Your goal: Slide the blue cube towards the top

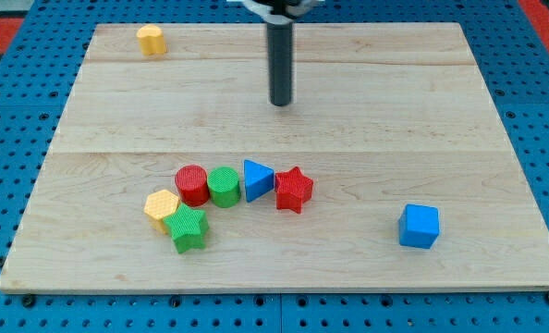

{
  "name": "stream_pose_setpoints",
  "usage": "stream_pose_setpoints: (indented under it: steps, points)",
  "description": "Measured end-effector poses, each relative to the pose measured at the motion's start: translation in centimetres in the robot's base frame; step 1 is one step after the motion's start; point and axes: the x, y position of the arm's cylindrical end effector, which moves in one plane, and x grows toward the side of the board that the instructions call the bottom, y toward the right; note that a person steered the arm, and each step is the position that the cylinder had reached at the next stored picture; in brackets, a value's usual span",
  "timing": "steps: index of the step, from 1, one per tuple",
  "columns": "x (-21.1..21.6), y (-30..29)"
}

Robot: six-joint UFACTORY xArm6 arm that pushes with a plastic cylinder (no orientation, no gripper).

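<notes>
The blue cube (419, 226) sits near the lower right of the wooden board (367, 120), apart from the other blocks. My tip (281, 104) rests on the board in the upper middle, far up and to the left of the blue cube, touching no block.
A row of blocks lies left of centre: a red cylinder (192, 184), a green cylinder (224, 187), a blue triangle (257, 178) and a red star (294, 190). A yellow hexagon (162, 205) and a green star (187, 228) sit below them. A yellow block (151, 40) is at the top left.
</notes>
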Motion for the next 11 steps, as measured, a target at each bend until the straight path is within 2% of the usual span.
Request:
stream_pose_setpoints:
  steps: [1,2,3,4,5,6,7,8,9,10,11]
  points:
    - [4.4,5.1]
    - [7.7,17.3]
    - [15.2,24.1]
    - [22.3,21.5]
    - [20.5,15.9]
    - [16.0,11.3]
    - [18.4,13.7]
    - [20.6,11.5]
    - [20.3,4.3]
    - [16.0,4.1]
    - [16.0,7.9]
